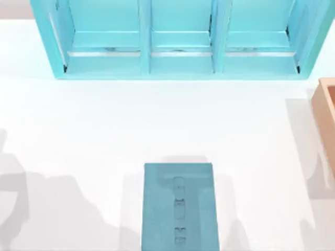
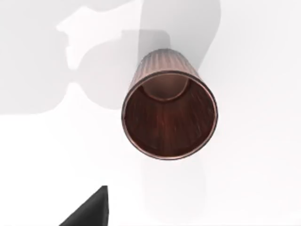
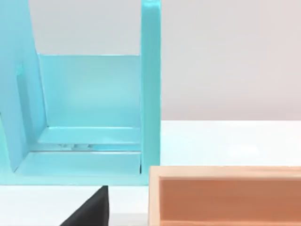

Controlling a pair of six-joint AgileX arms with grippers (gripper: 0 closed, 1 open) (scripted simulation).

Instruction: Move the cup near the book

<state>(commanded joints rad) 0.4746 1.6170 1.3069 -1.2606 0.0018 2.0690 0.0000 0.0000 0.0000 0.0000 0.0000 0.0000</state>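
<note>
A plain white table (image 1: 94,130) fills the top view, crossed by soft grey shadows at lower left and right. A light-blue three-bay shelf (image 1: 180,39) spans the upper edge, and a peach-coloured box (image 1: 327,112) sits at the right edge. The book (image 1: 180,206), flat and teal with a row of embossed marks down its cover, lies at lower centre. In the left wrist view the cup (image 2: 169,113), ribbed and reddish-brown, stands on the white surface, seen down its mouth. Whether either claw is open or closed cannot be told.

Book (image 1: 180,207) cut off at bottom edge
</note>
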